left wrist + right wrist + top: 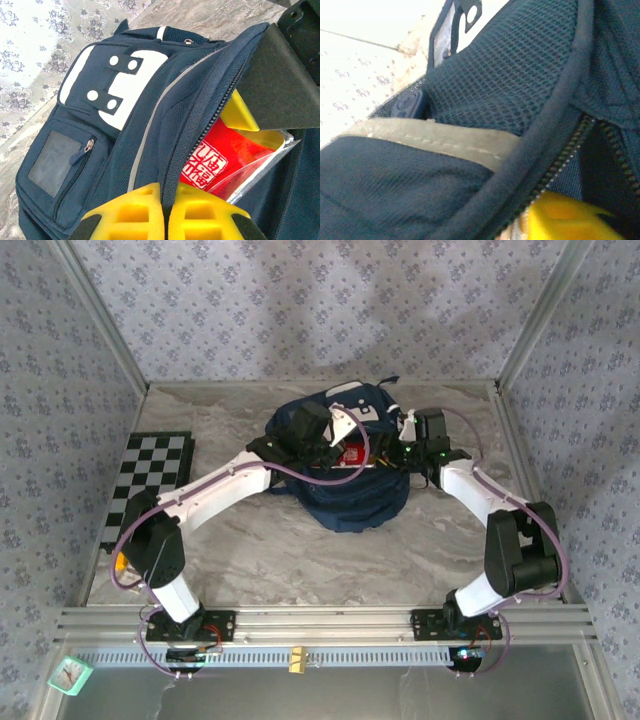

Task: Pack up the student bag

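The left gripper [165, 200] is clamped on the zip edge of the student bag [115, 150], with the toothed seam running up between its yellow fingers [125, 215]. Toward 1 o'clock from that pinch the mouth gapes, and a red packet [220, 155] in a clear sleeve lies inside. In the overhead view the right gripper [407, 432] sits at the bag's 3 o'clock side. One yellow finger [565, 217] shows under the zip, and its jaws are partly open, though whether they are moving cannot be told. The bag lies mid-table, a little toward 12 o'clock, with a chequered board [150, 480] well apart at 9 o'clock. The step looks like holding the mouth open for loading. Done well, the left pinch lifts the edge without dragging the bag, while the right clears the opening without snagging the zip teeth or the packet.
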